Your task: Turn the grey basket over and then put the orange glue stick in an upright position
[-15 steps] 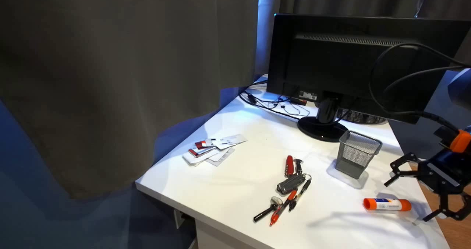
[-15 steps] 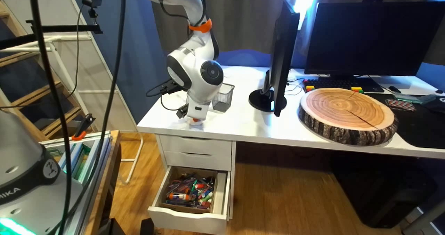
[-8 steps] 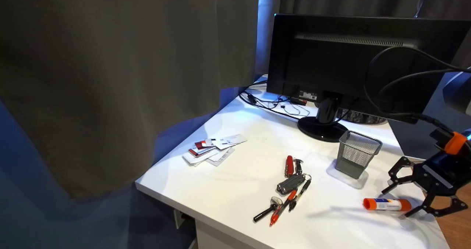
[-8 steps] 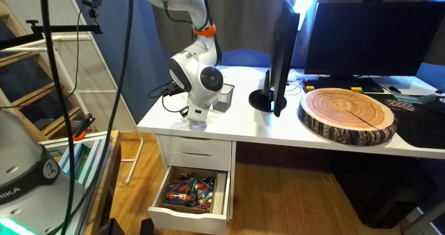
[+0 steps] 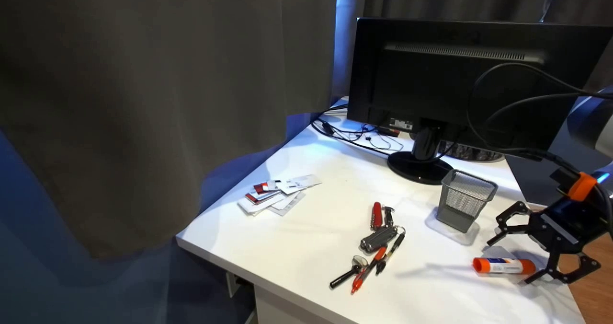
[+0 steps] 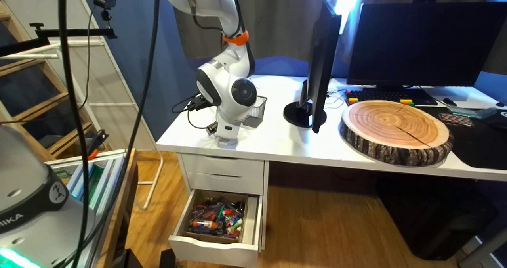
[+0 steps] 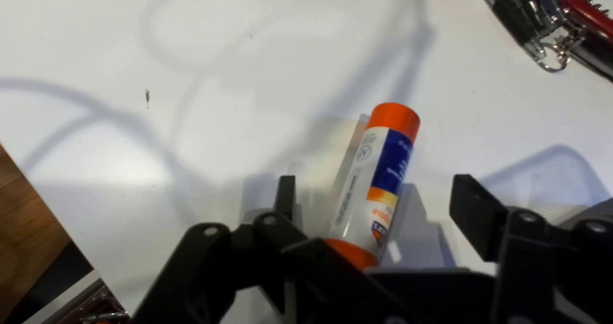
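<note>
The grey basket (image 5: pixel 465 200) stands on the white desk with its wide rim up. It also shows in an exterior view (image 6: pixel 256 113), partly hidden by the arm. The orange glue stick (image 5: pixel 504 266) lies on its side near the desk edge, in front of the basket. In the wrist view the glue stick (image 7: pixel 376 185) lies between my fingers, its near orange end partly covered by the gripper. My gripper (image 5: pixel 510 260) is open, its fingers over either side of the glue stick and apart from it. In the wrist view the gripper (image 7: pixel 377 192) shows gaps on both sides.
A pocket knife (image 5: pixel 377 215), a multitool (image 5: pixel 379 239) and pens lie left of the glue stick. Cards (image 5: pixel 280 194) lie further left. A monitor (image 5: pixel 459 84) stands behind the basket. A drawer (image 6: pixel 222 254) is open below the desk. A wood slice (image 6: pixel 396 121) lies on the right.
My open gripper has moved further over the desk, toward the left in an exterior view, and now spans the glue stick. The glue stick and basket have not moved.
</note>
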`<act>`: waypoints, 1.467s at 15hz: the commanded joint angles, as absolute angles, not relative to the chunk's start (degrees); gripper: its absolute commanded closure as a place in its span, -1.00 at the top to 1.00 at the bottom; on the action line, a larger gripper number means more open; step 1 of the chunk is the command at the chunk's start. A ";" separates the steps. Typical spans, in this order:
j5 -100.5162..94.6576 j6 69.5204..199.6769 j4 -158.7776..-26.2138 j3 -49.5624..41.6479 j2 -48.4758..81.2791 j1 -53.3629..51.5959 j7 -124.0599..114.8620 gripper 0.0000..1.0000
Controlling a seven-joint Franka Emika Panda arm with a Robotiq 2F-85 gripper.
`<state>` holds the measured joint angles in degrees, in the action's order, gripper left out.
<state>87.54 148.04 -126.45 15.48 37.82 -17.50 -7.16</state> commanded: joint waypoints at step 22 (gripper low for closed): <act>42.18 167.83 -138.58 3.84 25.29 -36.78 -47.50 -0.85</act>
<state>50.84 165.38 -135.65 7.18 28.05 -32.84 -39.73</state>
